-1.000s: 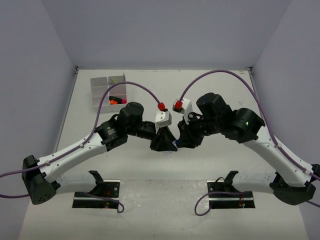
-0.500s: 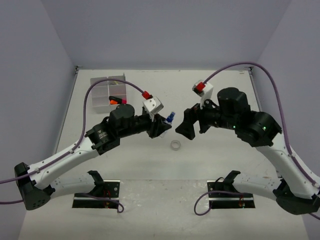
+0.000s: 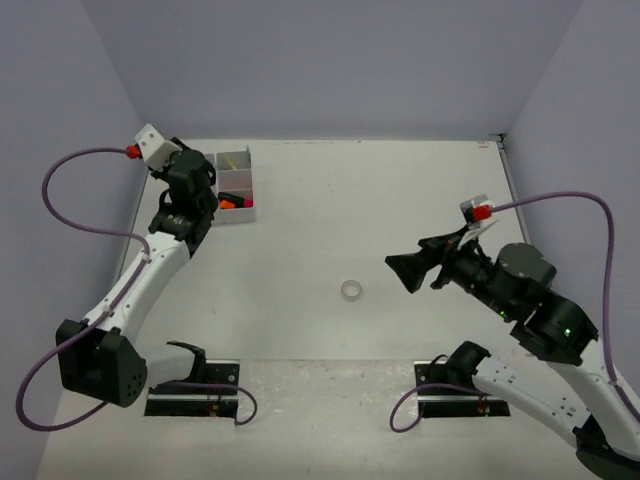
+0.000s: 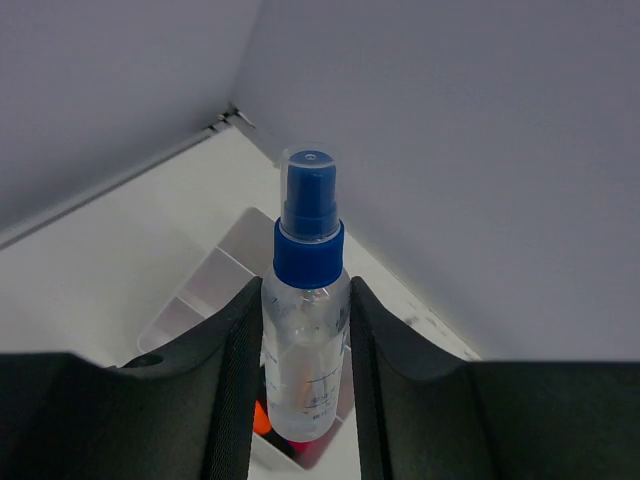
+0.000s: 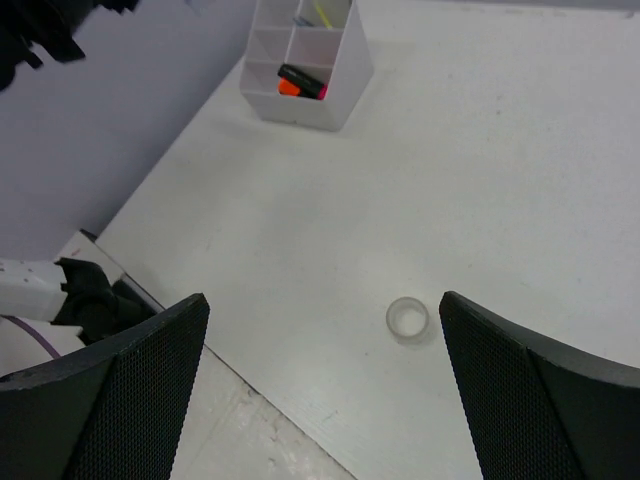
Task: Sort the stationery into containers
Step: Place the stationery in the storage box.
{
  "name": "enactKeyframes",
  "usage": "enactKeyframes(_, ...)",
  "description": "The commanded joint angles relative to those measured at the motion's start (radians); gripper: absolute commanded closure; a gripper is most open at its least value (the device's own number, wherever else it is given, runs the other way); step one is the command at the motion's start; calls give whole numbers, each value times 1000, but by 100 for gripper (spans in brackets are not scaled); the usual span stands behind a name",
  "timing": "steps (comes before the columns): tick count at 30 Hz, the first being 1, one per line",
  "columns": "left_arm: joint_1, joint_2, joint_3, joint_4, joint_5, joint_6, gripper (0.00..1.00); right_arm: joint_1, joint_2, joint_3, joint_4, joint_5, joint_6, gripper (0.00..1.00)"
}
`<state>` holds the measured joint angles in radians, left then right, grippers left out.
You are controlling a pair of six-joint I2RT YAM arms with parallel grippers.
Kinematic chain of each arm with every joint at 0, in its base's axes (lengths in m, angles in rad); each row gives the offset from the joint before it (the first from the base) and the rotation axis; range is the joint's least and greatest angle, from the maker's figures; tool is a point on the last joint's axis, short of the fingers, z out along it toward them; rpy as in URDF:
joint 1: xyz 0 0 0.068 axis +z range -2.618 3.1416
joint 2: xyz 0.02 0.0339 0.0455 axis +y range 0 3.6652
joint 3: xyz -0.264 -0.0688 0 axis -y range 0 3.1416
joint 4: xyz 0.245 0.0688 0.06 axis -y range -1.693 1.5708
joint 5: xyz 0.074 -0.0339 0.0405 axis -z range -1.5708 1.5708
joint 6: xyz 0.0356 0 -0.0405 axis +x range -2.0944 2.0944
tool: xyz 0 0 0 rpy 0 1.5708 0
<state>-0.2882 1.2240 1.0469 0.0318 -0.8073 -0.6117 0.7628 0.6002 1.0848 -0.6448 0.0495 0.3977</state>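
Tray (image 3: 240, 185): one, white-grey, six compartments in two by three, at the far-left corner of the counter (image 3: 400, 200)
Spray bottle (image 4: 305, 350): one, clear body, blue collar and clear cap; pinched at its body by the left gripper (image 4: 303, 300), held above the tray, apart from it
Tape ring (image 3: 351, 289): one, clear, lying flat on the open counter near the middle, well apart from the tray and from both grippers
Highlighters (image 5: 300, 82): black bodies in the tray's near-right compartment, one orange end and one pink end showing; exact count cannot be told
Pen (image 5: 322, 12): one thin yellow-green one, in a far compartment
Left arm (image 3: 150, 265): stretched long toward the far-left corner, wrist bent over the tray's left side; its fingers (image 4: 235, 340) press on both sides of the bottle, which runs along them cap outward
Right arm (image 3: 530, 300): folded back over its base; right gripper (image 3: 405, 270) raised above the counter, aimed left, spread wide with nothing between its fingers (image 5: 150, 370); the tape ring lies below and ahead of it
Surface: white, matte counter
Room: plain pale lilac walls (image 3: 330, 70) on three sides
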Motion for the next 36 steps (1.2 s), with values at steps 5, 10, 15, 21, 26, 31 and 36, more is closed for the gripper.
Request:
enactKeyframes(5,214,219,42,310,21,-183,100,-2,42,-134,177,-69,15,1)
enactKeyframes(10,233,300,14,380,2,-227,100,-2,68,-126,183,-32,-11,1)
enactKeyframes(15,272,406,6,385,72,-290,100,-2,70,-128,184,-25,-24,1)
enactKeyframes(21,286,453,-53,430,80,-336,100,-2,73,-123,185,-29,-30,1)
enactKeyframes(26,303,487,-57,442,106,-356,100,-2,87,-123,195,-43,-34,1)
enactKeyframes(31,321,505,-54,419,135,-384,100,-2,95,-124,198,-45,-37,1)
enactKeyframes(36,325,515,-41,372,163,-398,79,-2,108,-125,197,-45,-37,1)
